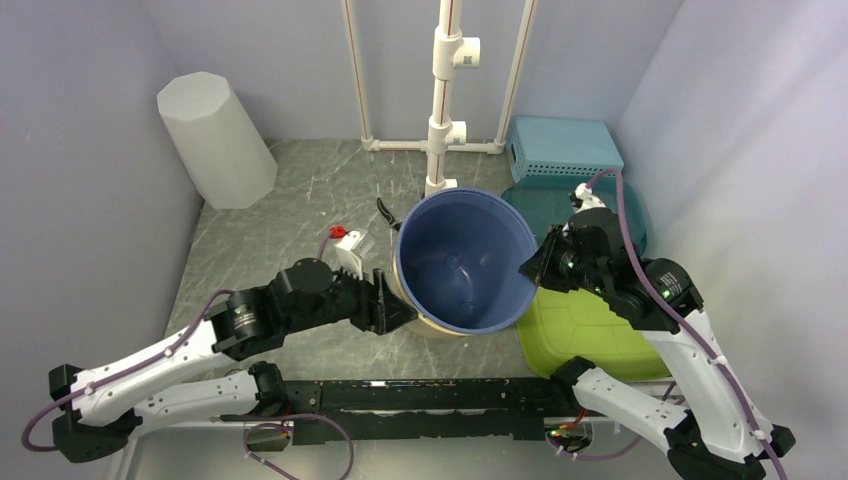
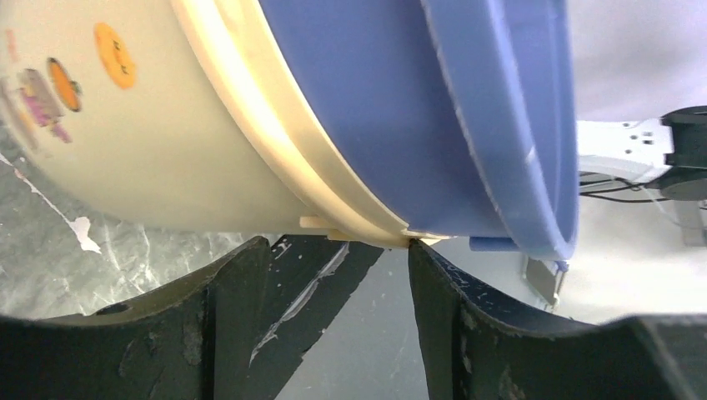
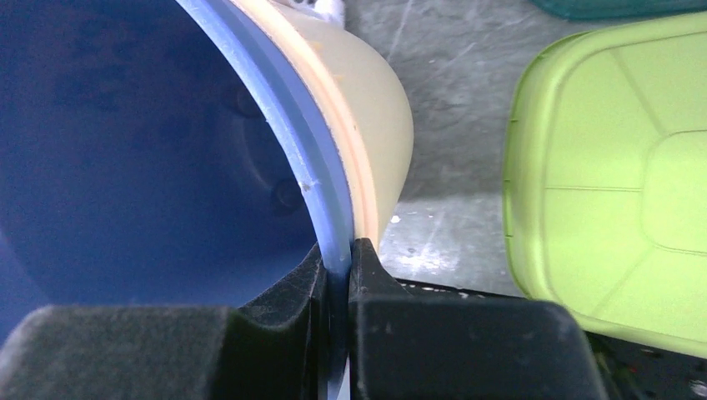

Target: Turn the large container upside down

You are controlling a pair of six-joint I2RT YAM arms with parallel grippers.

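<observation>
While your left gripper (image 2: 338, 258) holds its fingers spread just under the tilted large container (image 1: 465, 255), one tip touching its cream rim, the orange stickers (image 2: 114, 54) up-left are unreadable; your right gripper (image 3: 338, 258) pinches its blue rim.

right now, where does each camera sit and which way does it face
top external: above and behind the bases, looking down at the table; left arm and right arm flank the blue bucket.
left wrist: beside the bucket's cream outer shell, facing it; the open left gripper shows.
right wrist: at the rim, looking into the bucket; the right gripper pinches it.
shared: both wrist views show the rim.
</observation>
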